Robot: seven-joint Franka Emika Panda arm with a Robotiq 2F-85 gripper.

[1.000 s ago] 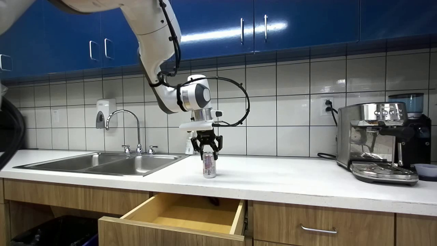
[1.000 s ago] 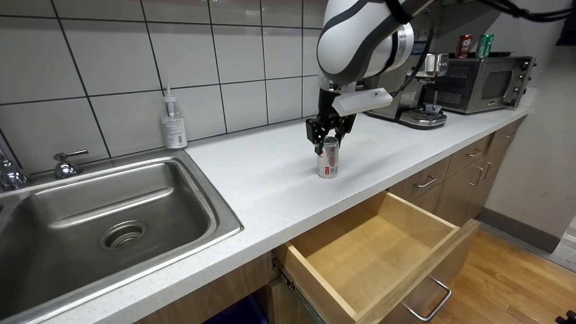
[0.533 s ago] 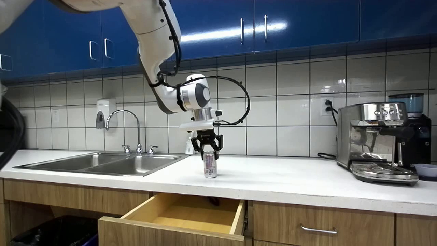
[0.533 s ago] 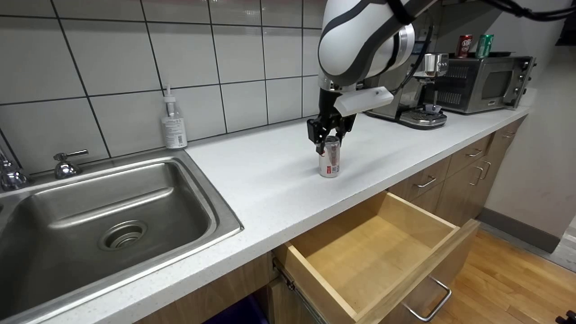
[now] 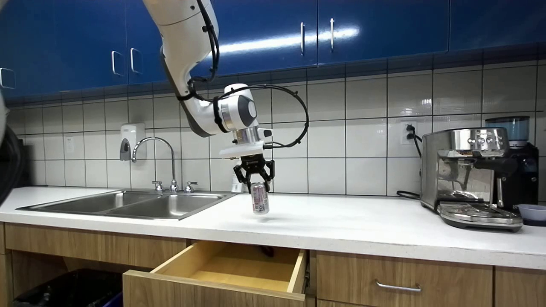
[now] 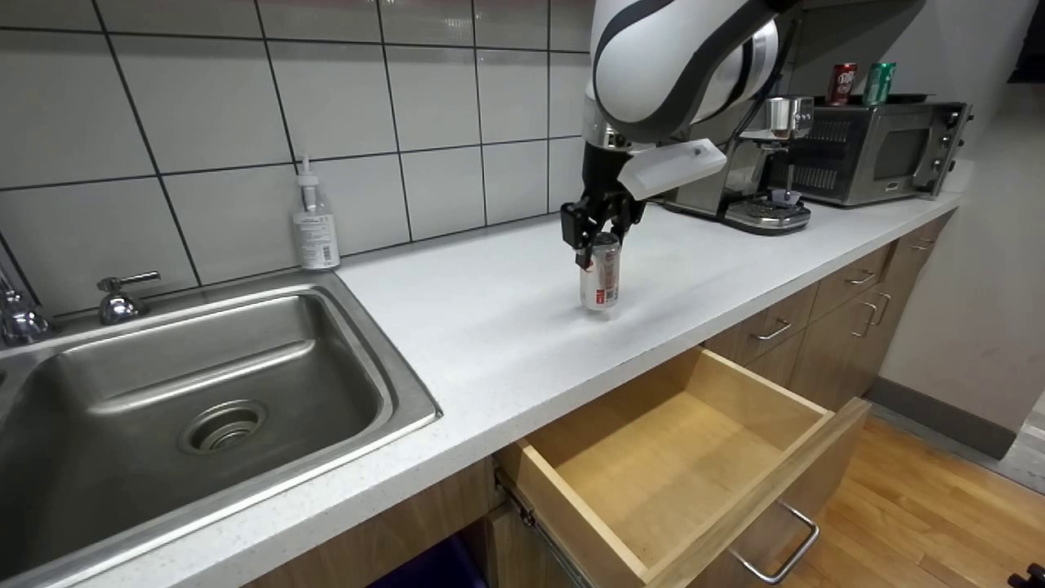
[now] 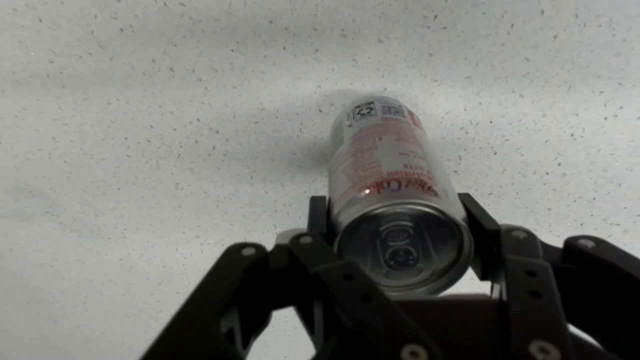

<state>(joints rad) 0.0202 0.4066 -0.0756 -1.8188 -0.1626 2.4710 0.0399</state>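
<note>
Surface [image 5: 341,213]: speckled white; runs over the drawer [image 6: 682,461] and beyond it on both sides.
Sink [image 6: 229,351]: recessed into the surface, left of the drawer in both exterior views.
Drawer: landmark; pulled open under the surface's front edge.
Machine [image 5: 465,177]: on the surface, right of the drawer in an exterior view.
Pincer [image 5: 258,186]: above and behind the drawer's open part; clenched on the can [image 7: 392,165], one finger [image 7: 318,212] against each side.
Can: above and behind the drawer's open part, slightly tilted. Slip possible if the squeeze is light: smooth metal, held near the top only. Dent possible from excess squeeze.
Can base: just off the surface. May scrape if shifted sideways at this height, owing to small clearance.
</note>
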